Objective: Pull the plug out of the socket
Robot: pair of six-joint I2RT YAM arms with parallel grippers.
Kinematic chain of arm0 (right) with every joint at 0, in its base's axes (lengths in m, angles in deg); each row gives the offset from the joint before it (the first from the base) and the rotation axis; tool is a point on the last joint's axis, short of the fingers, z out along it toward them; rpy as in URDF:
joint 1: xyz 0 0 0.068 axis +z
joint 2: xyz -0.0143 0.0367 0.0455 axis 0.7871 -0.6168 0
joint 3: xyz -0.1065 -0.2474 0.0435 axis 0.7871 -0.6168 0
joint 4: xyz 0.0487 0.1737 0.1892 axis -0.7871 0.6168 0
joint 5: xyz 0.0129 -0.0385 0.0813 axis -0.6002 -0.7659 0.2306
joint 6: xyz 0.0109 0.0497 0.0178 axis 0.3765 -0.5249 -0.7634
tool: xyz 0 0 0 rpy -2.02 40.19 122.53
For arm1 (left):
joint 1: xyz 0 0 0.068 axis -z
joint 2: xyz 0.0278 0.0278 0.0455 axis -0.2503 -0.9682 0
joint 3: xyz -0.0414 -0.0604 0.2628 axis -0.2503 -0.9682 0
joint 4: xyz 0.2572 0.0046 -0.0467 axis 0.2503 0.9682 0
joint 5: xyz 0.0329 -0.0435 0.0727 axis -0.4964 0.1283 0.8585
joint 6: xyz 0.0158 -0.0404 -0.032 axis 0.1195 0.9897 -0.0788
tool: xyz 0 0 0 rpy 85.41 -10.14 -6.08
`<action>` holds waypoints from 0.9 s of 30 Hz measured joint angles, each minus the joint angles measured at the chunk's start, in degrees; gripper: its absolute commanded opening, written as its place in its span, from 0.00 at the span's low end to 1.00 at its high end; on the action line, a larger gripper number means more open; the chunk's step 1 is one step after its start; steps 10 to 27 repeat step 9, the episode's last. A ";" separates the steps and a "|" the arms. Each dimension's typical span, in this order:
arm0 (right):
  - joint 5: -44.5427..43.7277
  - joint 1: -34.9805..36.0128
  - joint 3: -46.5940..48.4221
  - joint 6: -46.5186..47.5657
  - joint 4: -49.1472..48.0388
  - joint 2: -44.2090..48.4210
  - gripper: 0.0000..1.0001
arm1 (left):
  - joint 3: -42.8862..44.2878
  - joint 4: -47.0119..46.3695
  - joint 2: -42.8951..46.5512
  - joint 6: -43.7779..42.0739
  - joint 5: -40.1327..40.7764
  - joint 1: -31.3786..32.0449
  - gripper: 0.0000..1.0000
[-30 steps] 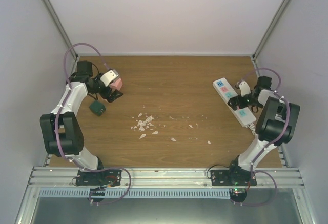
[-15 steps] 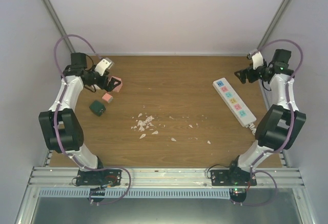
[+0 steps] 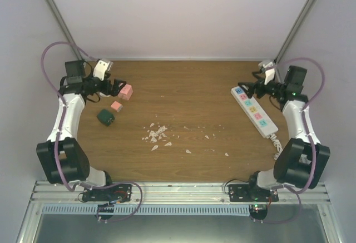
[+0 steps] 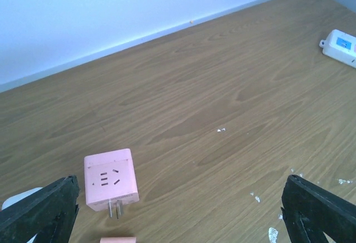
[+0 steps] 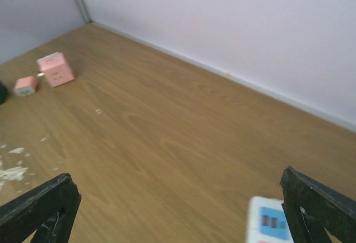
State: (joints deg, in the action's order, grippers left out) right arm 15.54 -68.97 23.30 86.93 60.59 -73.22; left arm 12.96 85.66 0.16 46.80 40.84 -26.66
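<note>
Though both arms reach out over the wooden table (image 3: 189, 95), neither one has hold of anything.

From above, the socket (image 3: 254, 111) lies flat on the right side of the table. It slants from its far end toward the near right edge, and its short white cord (image 3: 276, 143) trails off the near end. The right gripper (image 3: 248, 87) hovers over the strip's far end with its jaws spread wide and empty. The pink cube plug (image 3: 126, 92) sits well apart from the socket, across on the left side. The left gripper (image 3: 114, 86) hangs just beside it, jaws spread wide too, clear of the cube. A smaller pink block (image 3: 116, 106) and a dark green thing (image 3: 105, 117) lie a little nearer the bases. White scraps (image 3: 157, 134) are scattered around the middle of the table.

In the left wrist view, the two black fingers (image 4: 39, 209) stand far apart at the bottom corners. The cube lies on the wood between them, closer to one finger, with two metal prongs pointing toward the camera. One end of the socket shows in the far corner.

In the right wrist view, the fingers are spread just as wide. The socket's end, with a blue square on it, lies low in the picture between them. The pink cube and the smaller block sit far off across the table.
</note>
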 measured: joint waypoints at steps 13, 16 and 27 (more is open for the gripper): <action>1.57 3.63 -12.76 -5.22 -10.27 2.34 1.00 | -8.83 -4.63 2.51 2.78 3.41 0.00 0.99; 1.57 3.63 -12.76 -5.22 -10.27 2.34 1.00 | -8.83 -4.63 2.51 2.78 3.41 0.00 0.99; 1.57 3.63 -12.76 -5.22 -10.27 2.34 1.00 | -8.83 -4.63 2.51 2.78 3.41 0.00 0.99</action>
